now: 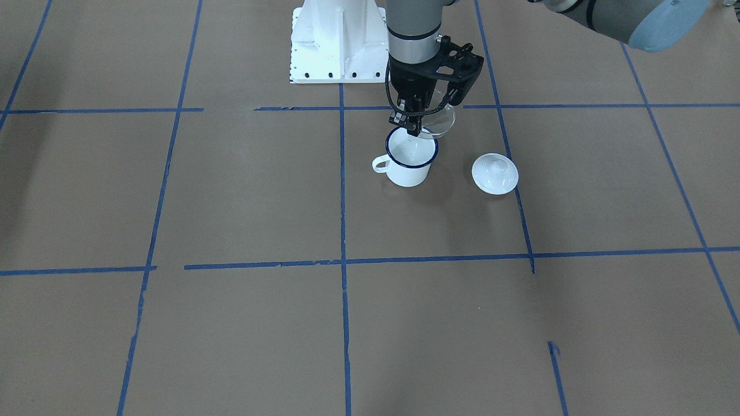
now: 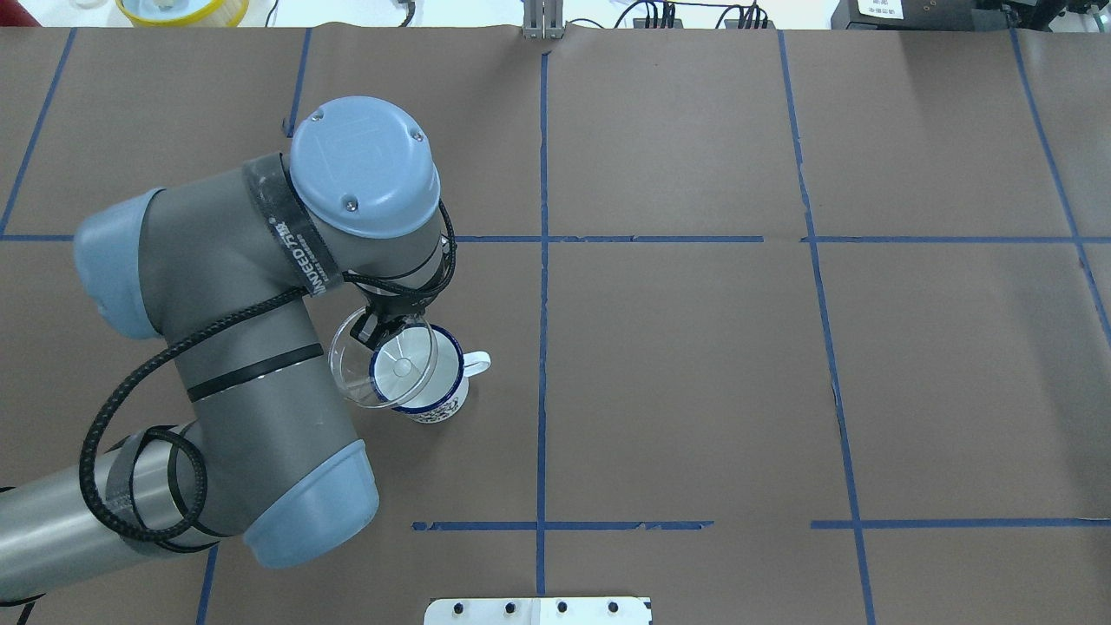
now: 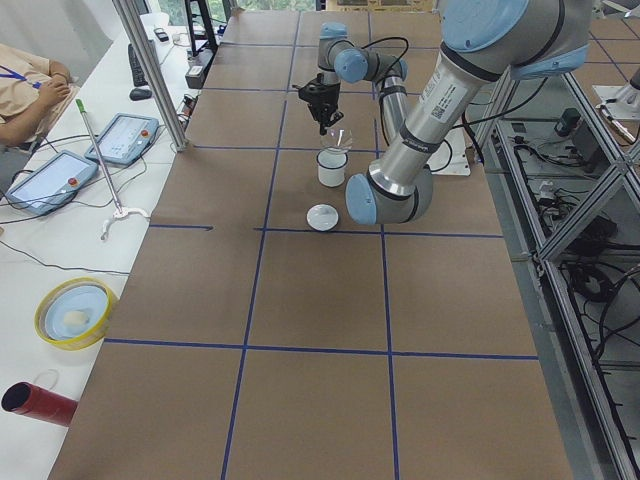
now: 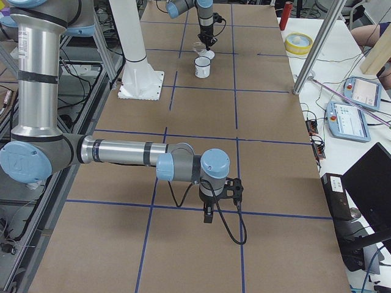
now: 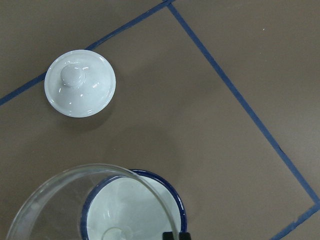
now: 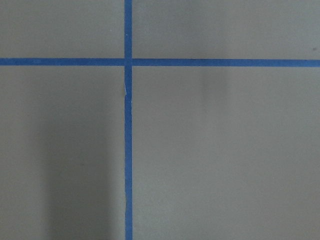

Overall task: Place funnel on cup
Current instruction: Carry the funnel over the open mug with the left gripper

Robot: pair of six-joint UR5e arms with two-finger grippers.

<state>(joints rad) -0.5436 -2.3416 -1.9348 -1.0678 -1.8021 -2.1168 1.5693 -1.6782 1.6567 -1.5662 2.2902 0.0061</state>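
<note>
What matters here is the offset between funnel and mug. In the overhead view the clear plastic funnel (image 2: pixel 383 363) hangs just above the white enamel mug (image 2: pixel 444 384), with its wide rim centred a little toward 9 o'clock of the mug's mouth. It overhangs the blue rim on that side and leaves a crescent of the opening uncovered toward 3 o'clock, where the loop handle points. The spout appears to be over the opening, its axis roughly vertical; whether it tilts slightly I cannot tell. The left gripper (image 1: pixel 411 123) is the arm at work. It points straight down from a wrist folded over the mug, jaws pinched closed on the funnel's rim at about the funnel's 12 o'clock in the overhead view. The likely correction is a short shift toward 3 o'clock, then a descent until the cone seats. In the front-facing view the white knobbed lid (image 1: pixel 495 173) lies at 3 o'clock of the mug, apart from it. The right gripper (image 4: pixel 208 215) hangs well apart over the taped table, and its jaws are wide open.
</note>
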